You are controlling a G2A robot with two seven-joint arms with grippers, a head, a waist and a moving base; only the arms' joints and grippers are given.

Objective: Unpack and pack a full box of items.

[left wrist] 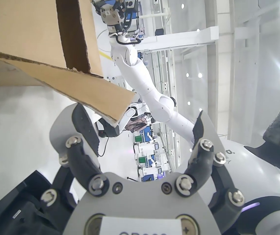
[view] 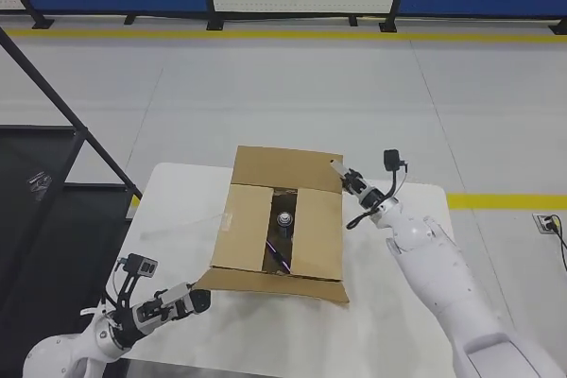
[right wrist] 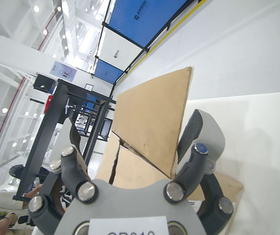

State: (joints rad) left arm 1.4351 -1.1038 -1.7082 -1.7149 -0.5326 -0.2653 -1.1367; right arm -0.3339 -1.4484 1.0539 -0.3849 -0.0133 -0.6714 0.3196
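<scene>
The cardboard box [view: 314,231] stands mid-way on the white table [view: 175,203], its 2 top flaps parted over a dark bottle [view: 284,221]. The left gripper [view: 200,300], fingers apart, is at its near-left corner. The right gripper [view: 338,167], fingers also apart, is at the far-right corner
</scene>
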